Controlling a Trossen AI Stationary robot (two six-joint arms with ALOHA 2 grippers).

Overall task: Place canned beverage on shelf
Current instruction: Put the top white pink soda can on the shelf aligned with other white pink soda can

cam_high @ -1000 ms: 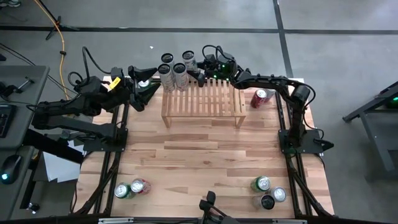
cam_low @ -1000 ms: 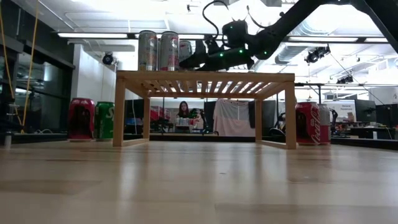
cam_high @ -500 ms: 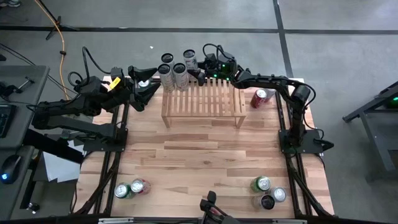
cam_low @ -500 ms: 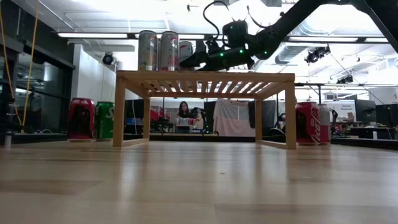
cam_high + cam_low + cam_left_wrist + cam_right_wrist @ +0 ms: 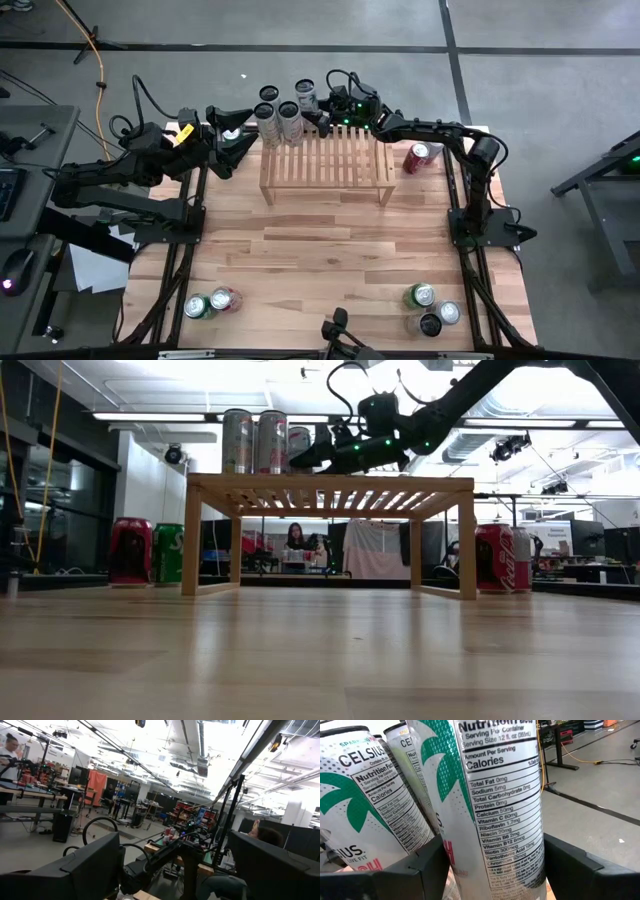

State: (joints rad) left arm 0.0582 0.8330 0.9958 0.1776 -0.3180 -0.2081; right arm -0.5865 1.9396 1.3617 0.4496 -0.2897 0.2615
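The light-wood shelf (image 5: 325,165) stands at the table's far middle. Two tall silver cans (image 5: 237,440) (image 5: 271,440) stand on the left end of its slatted top, and another (image 5: 267,93) shows behind them. My right gripper (image 5: 318,112) reaches in from the right, above the shelf's far edge, and is part open around one more silver can (image 5: 495,795), which stands just right of the two. My left gripper (image 5: 243,133) hangs open and raised off the shelf's left end, with nothing between its fingers (image 5: 85,870). My right gripper has the silver can's lower body (image 5: 520,865) between its two fingers, one on each side. The fingers (image 5: 427,865) come about level from the table's right. In the low view the can (image 5: 298,442) looks upright; the shelf top and gripper hide its base.
A red can (image 5: 420,155) stands on the table right of the shelf. Near the front edge are two cans at the left (image 5: 212,302) and three at the right (image 5: 430,308). The low view shows a red (image 5: 130,550) and a green can (image 5: 168,552) left of the shelf.
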